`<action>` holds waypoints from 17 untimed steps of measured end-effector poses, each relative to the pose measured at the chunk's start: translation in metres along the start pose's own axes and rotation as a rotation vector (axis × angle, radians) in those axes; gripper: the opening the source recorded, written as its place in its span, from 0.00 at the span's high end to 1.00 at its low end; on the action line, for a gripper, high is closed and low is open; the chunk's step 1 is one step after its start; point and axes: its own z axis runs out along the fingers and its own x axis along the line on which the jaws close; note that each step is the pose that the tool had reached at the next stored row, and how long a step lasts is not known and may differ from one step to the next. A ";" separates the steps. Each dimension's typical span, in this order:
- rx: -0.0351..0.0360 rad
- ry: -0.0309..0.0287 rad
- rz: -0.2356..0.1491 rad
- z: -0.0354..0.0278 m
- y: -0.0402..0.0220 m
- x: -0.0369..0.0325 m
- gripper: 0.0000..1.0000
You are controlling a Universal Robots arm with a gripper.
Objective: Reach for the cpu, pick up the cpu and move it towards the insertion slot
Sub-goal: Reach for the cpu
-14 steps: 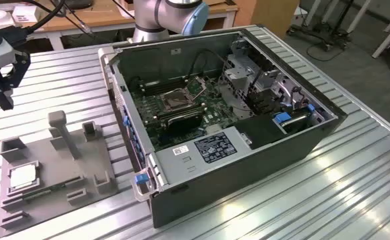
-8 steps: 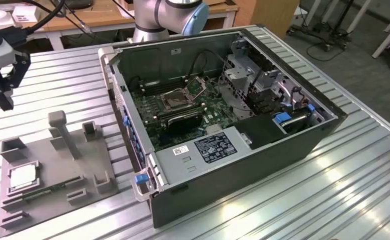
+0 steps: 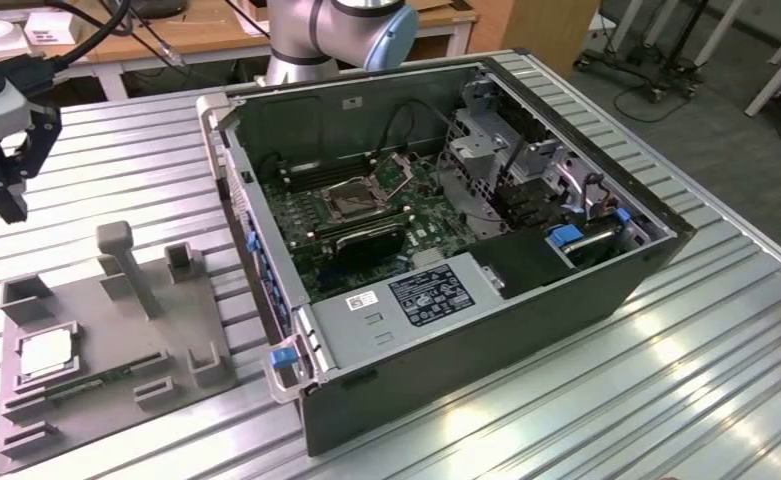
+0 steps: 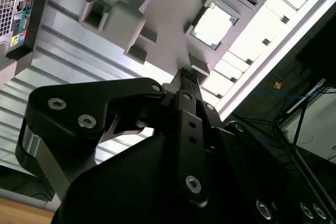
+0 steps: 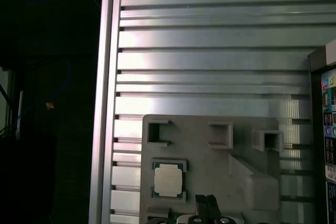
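- Gripper [image 3: 10, 208] hangs above the slatted table [image 3: 710, 390], at the exterior view's left, well above the tray [image 3: 117, 335]
- Claw narrow: in the first wrist view the fingertips [image 5: 201, 203] sit together, holding nothing
- Cpu [image 3: 46, 355] lies flat in a square recess of the tray, untouched
- Slot [image 3: 357, 196] sits on the board inside the open case [image 3: 524, 300], well apart from the cpu
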 end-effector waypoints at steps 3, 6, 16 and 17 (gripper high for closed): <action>0.0000 0.0001 0.000 0.0000 -0.0006 0.0000 0.90; 0.0000 0.0000 0.000 0.0000 -0.0013 0.0000 0.90; 0.0000 0.0000 0.000 0.0009 -0.0111 0.0004 0.90; 0.0000 0.0000 0.000 0.0010 -0.0124 0.0006 0.90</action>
